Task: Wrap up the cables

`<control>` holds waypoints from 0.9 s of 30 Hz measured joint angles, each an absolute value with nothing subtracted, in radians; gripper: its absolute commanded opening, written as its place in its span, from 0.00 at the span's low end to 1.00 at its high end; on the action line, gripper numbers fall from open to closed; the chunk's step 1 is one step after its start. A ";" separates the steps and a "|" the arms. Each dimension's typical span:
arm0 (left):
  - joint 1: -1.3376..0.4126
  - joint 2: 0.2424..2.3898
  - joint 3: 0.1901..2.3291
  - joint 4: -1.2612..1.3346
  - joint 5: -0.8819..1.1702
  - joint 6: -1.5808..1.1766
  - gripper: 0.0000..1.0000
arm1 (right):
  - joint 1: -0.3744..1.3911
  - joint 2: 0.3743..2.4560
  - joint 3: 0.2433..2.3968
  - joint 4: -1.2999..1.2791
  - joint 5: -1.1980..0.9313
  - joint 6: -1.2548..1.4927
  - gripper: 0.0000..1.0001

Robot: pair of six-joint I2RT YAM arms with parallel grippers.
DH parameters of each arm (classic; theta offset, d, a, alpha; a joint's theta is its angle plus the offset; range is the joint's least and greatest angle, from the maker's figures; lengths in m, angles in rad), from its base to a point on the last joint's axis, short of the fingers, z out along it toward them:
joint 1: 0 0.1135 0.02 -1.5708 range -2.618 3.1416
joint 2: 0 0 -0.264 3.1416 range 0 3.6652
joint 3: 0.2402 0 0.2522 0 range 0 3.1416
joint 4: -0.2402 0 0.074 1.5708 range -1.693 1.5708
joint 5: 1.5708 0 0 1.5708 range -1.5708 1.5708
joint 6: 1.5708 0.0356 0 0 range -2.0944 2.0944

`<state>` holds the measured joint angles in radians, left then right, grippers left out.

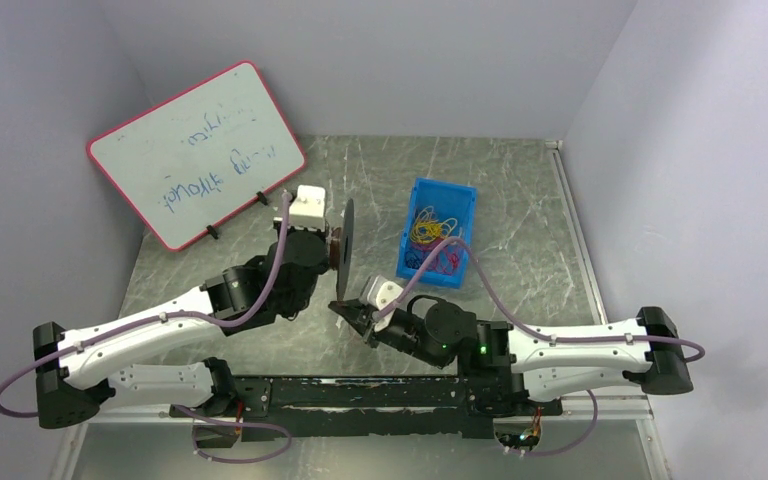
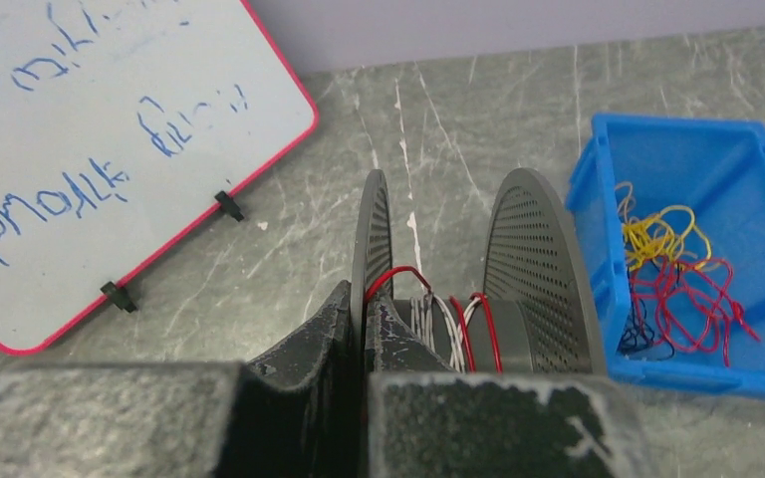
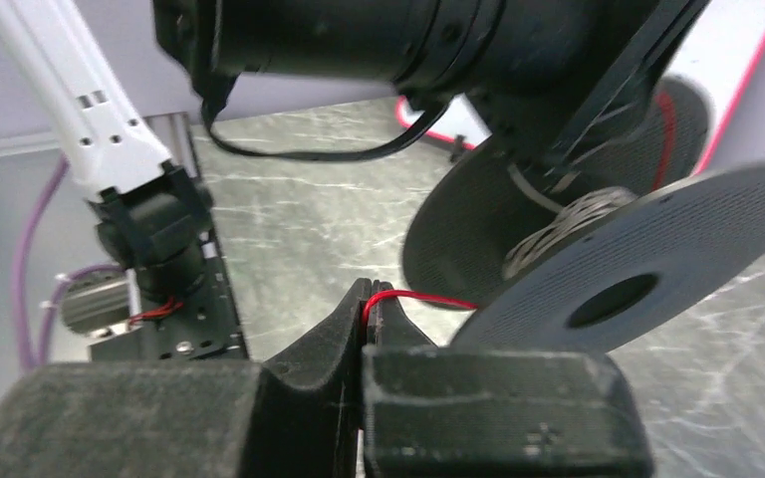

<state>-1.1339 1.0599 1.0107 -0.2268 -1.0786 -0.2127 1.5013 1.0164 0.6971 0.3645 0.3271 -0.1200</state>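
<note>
1. Near the middle of the table [image 1: 520, 200] we see a dark spool [image 1: 346, 240], edge-on from above, with both arms reaching in to it.
2. Our left gripper [image 2: 364, 319] is clamped on the spool [image 2: 538, 259]. The rim of the nearer perforated disc runs down between the two fingers, which are pressed tight against it.
3. Our right gripper [image 3: 364, 314] is pinched closed on the red wire [image 3: 423, 297]. The thin strand comes out of the top of the closed fingertips and runs off to the right towards the spool [image 3: 657, 239].
4. From above, the right gripper [image 1: 345, 308] sits just below the lower edge of the spool, and the left gripper [image 1: 337, 250] is beside its middle.
5. On the spool's core, in the left wrist view, the red wire [image 2: 398, 268] loops up near the gripped disc. A few more red turns lie across the core, next to some pale turns [image 2: 423, 319].
6. We cannot tell from these views where the wire's free end lies.
7. To the right of the spool stands a blue bin [image 1: 443, 190], apart from both grippers. It holds a tangle [image 2: 677, 269] of yellow, red and blue wires.
8. At the back left a whiteboard [image 1: 195, 150] with a red frame leans up, with blue handwriting on it.
</note>
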 measured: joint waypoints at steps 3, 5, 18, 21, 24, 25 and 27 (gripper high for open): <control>-1.135 1.065 1.010 -0.270 -1.044 -0.242 0.07 | 1.502 1.016 0.744 0.313 0.377 -0.197 0.00; -1.135 1.064 1.005 -0.282 -1.021 -0.252 0.07 | 1.502 1.017 0.762 0.288 0.406 -0.246 0.00; -1.134 1.061 0.990 -0.331 -0.823 -0.220 0.07 | 1.365 1.034 0.854 0.138 0.448 -0.483 0.00; -1.133 1.058 0.992 -0.354 -0.800 -0.205 0.07 | 1.293 1.033 0.888 0.076 0.411 -0.493 0.00; -1.133 1.048 0.999 -0.365 -0.770 -0.191 0.07 | 1.260 1.033 0.908 0.028 0.398 -0.518 0.00; -1.133 1.044 1.001 -0.370 -0.761 -0.185 0.07 | 1.256 1.033 0.911 0.023 0.394 -0.525 0.00; -1.133 1.034 1.005 -0.377 -0.746 -0.175 0.07 | 1.242 1.037 0.926 -0.002 0.388 -0.544 0.00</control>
<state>-1.1332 1.0340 1.0050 -0.3775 -0.7456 -0.1745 1.2423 1.0370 0.9257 -0.0025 0.3882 -0.5442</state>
